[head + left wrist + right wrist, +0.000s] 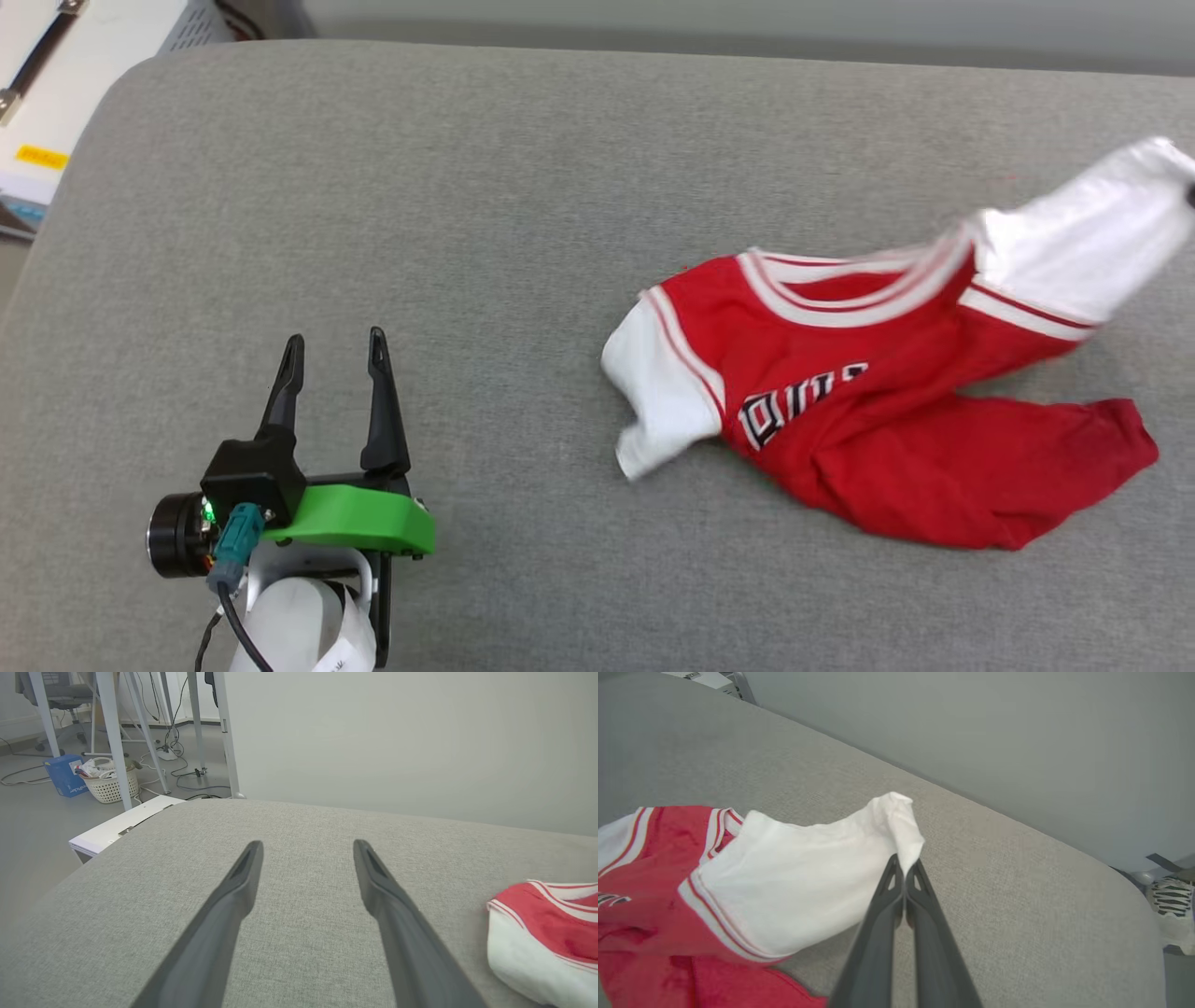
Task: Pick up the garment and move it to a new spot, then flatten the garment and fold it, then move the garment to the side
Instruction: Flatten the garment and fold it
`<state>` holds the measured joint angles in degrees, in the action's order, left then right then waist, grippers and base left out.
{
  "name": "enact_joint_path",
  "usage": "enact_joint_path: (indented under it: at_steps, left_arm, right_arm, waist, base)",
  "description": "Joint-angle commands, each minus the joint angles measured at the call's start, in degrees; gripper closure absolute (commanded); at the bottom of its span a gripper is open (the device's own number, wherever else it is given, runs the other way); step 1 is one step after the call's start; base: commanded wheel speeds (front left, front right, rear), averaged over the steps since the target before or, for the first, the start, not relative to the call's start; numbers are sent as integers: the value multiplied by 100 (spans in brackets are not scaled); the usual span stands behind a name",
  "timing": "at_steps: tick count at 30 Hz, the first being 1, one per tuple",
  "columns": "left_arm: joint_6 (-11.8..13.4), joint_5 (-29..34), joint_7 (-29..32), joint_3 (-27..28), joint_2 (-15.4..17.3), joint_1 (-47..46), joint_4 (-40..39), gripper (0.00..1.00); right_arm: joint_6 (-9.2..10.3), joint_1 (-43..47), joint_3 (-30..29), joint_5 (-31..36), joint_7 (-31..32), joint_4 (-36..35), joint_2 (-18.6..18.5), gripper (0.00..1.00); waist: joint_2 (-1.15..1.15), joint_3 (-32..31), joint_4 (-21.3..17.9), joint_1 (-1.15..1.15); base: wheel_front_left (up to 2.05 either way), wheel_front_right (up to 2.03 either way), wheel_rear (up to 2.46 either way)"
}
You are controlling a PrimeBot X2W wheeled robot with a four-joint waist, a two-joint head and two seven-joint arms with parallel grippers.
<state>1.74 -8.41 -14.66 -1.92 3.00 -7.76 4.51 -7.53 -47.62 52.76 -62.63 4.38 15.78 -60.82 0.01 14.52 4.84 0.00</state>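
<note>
The garment (868,411), a red jersey with white sleeves and black lettering, lies crumpled on the right of the grey cushion (523,205). One white sleeve (1092,233) is lifted toward the right edge of the head view. In the right wrist view my right gripper (906,862) is shut on the tip of that white sleeve (808,877), which is held up above the cushion. My left gripper (336,350) stands open at the lower left, well apart from the garment, nothing between its fingers (243,882). The left wrist view catches the garment (546,933) at its right edge.
The grey cushion's far rim runs against a pale wall (397,737). Left of the cushion stand a white box (117,828), table legs, a basket (110,784) and cables on the floor. A shoe (1169,900) shows past the cushion's right end.
</note>
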Motion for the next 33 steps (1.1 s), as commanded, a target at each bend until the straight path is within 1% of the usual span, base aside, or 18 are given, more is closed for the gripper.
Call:
enact_joint_path:
  at_steps: [1, 4, 7, 8, 11, 12, 15, 16, 17, 21, 24, 26, 28, 30, 31, 33]
  left_arm:
    - [-35, 77, -34, 18, -13, 39, -2, 0]
    - [-76, 103, -34, 16, -13, -26, 10, 0]
    - [-112, 126, -34, 1, -13, -101, 32, 0]
    - [-120, 130, -34, -4, -13, -118, 40, 0]
    - [-134, 135, -34, -22, -13, -160, 63, 0]
    - [-130, 146, -34, -25, -13, -161, 101, 0]
    - [-151, 176, -34, 9, -13, -154, 136, 0]
    - [-169, 193, -34, 31, -13, -152, 143, 0]
    - [-193, 206, -34, 49, -13, -151, 150, 0]
    - [-384, 253, -34, 160, 55, -274, 162, 0]
    - [-554, 273, -34, 177, 192, -491, 201, 0]
    - [-670, 282, -34, 128, 329, -706, 295, 0]
    - [-770, 269, -34, 15, 482, -963, 460, 0]
    - [-845, 218, 28, -165, 635, -1312, 624, 0]
    - [-876, 163, 165, -299, 722, -1525, 711, 0]
    - [-906, 3, 422, -543, 855, -1943, 823, 0]
  right_arm:
    - [4, 241, -119, -245, -140, 218, -17, 100]
    - [4, 597, -190, -265, -293, 796, -14, 100]
    - [4, 969, -158, -369, -321, 1372, 148, 100]
    - [4, 1070, -139, -396, -325, 1516, 206, 100]
    - [4, 1489, -89, -770, -157, 1893, 450, 100]
    - [4, 1838, 6, -939, -94, 2285, 651, 100]
    - [4, 1883, -53, -917, -424, 2492, 771, 100]
    - [4, 1862, -127, -928, -630, 2536, 831, 89]
    - [4, 1843, -177, -915, -806, 2542, 865, 0]
    - [4, 1711, -434, -574, -1738, 2442, 880, 0]
    - [4, 1644, -777, -195, -1918, 2271, 968, 0]
    - [4, 1610, -1250, 210, -1932, 2020, 1075, 0]
    - [4, 1702, -1893, 691, -1934, 1706, 1276, 0]
    - [4, 1946, -2543, 1220, -1935, 1327, 1548, 0]
    - [4, 2112, -2921, 1538, -1936, 1086, 1736, 0]
    - [4, 2479, -3490, 2054, -1936, 626, 2112, 0]
  waist:
    - [-1, 21, -155, 0]
    - [-1, 118, -171, 0]
    - [-1, 200, -147, 0]
    - [-1, 212, -139, 0]
    - [-1, 241, -103, 0]
    - [-1, 178, -92, 0]
    - [-1, 69, -119, 0]
    - [-1, 7, -139, 0]
    - [-1, -40, -152, 0]
    - [-1, -261, -218, 0]
    - [-1, -364, -303, 0]
    - [-1, -396, -374, 0]
    - [-1, -414, -447, 0]
    - [-1, -411, -500, 0]
    - [-1, -395, -529, 0]
    - [-1, -368, -568, 0]
  base:
    - [0, 0, 0]
    - [0, 0, 0]
    - [0, 0, 0]
    - [0, 0, 0]
    - [0, 0, 0]
    - [0, 0, 0]
    - [0, 0, 0]
    - [0, 0, 0]
    - [0, 0, 0]
    - [0, 0, 0]
    - [0, 0, 0]
    - [0, 0, 0]
    - [0, 0, 0]
    - [0, 0, 0]
    - [0, 0, 0]
    - [0, 0, 0]
